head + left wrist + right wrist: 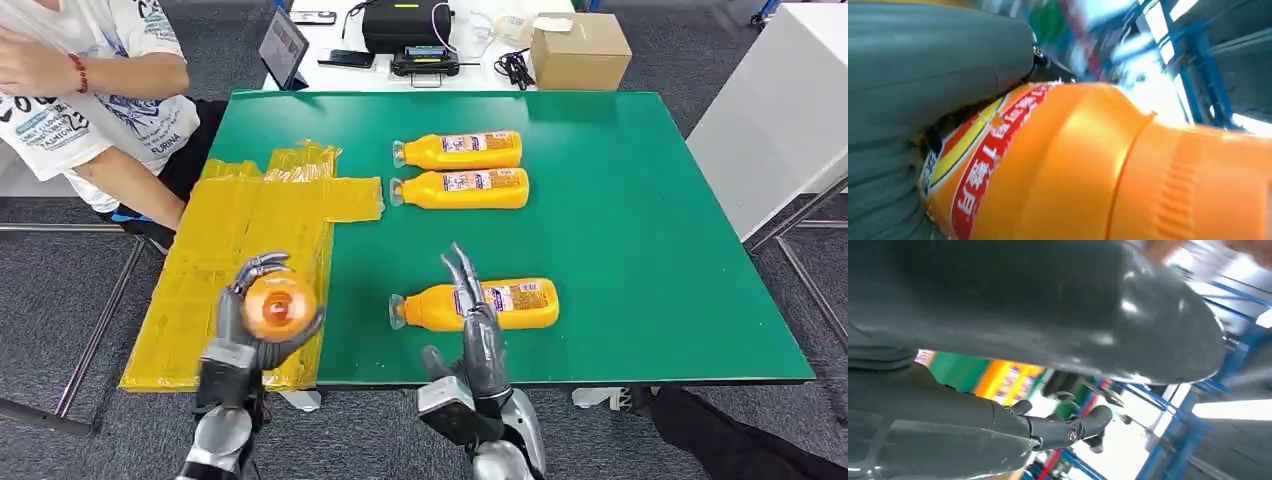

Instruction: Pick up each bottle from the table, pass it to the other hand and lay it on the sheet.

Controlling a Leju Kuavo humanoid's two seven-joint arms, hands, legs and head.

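The orange juice bottle (pixel 279 306) sits wrapped in the fingers of the left hand (pixel 258 322), its neck turned toward the head camera, raised above the near end of the yellow sheet (pixel 240 265) at the table's left edge. In the left wrist view its glossy label and ribbed neck suggest a rigid, smooth plastic body, probably full and weighty, so it may slip unless taken around the middle at the label, where the sides are straight. The right hand (pixel 478 330) holds nothing, fingers straight and apart, raised just in front of a third bottle (pixel 478 304) lying on its side near the front edge of the green table (pixel 640 220). Two more bottles (pixel 462 169) lie side by side further back, caps pointing left toward the sheet. The sheet has plenty of bare room for laying the bottle flat, but it overhangs the table's near-left corner, and a seated person's arm (pixel 130 185) is close beside its far-left end.
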